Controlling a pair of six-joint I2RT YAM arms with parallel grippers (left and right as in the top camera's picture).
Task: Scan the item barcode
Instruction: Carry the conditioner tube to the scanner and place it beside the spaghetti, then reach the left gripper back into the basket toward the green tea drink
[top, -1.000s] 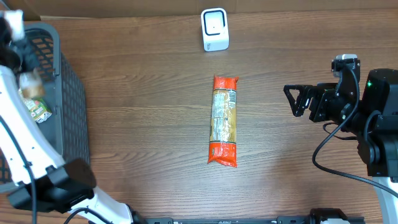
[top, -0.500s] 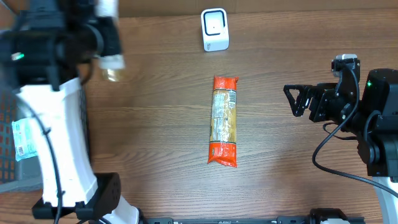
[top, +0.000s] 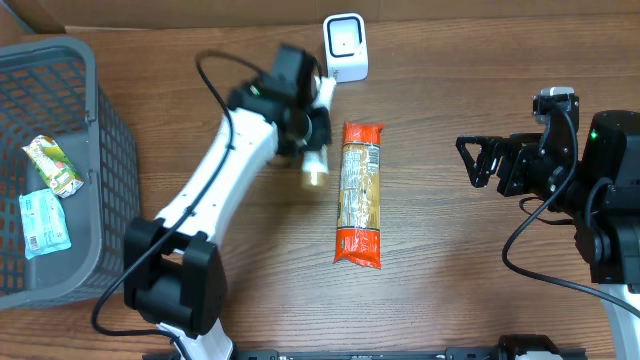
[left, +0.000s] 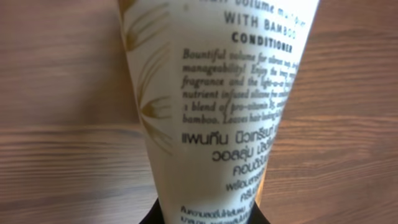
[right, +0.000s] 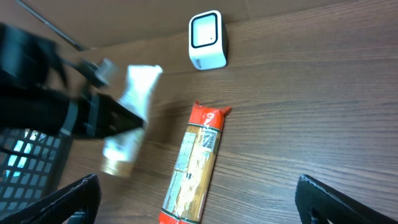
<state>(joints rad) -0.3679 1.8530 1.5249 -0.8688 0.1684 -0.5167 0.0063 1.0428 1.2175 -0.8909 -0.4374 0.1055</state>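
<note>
brown wood-grain tabletop (top: 480, 260), with cardboard along the far edge. grey mesh basket (top: 110, 160) at the left edge holds two small packets, one green (top: 50, 165), one pale blue (top: 44, 220).

white scanner (top: 345, 47) stands at the far middle of the tabletop. a long pasta packet (top: 361, 194) with orange ends lies flat mid-table, lengthwise toward the scanner and apart from it.

left claw (top: 305, 125) is clamped on a cream conditioner tube (top: 316, 165). the tube is lifted off the wood, just left of the pasta's far end and near the scanner, but short of it and to its left. in the left wrist view the tube fills the frame, showing printed text only and no barcode. which face points at the scanner i cannot tell.

right claw (top: 468, 162) has its jaws wide apart and holds nothing. it sits well to the right of the pasta.

progress, as judged: the item is in hand and brought close to the scanner, so pickup and most of the carry look done. left to do: lay the tube on the tabletop beside the pasta and let go. no sign of a read yet. the pasta lies untouched.
</note>
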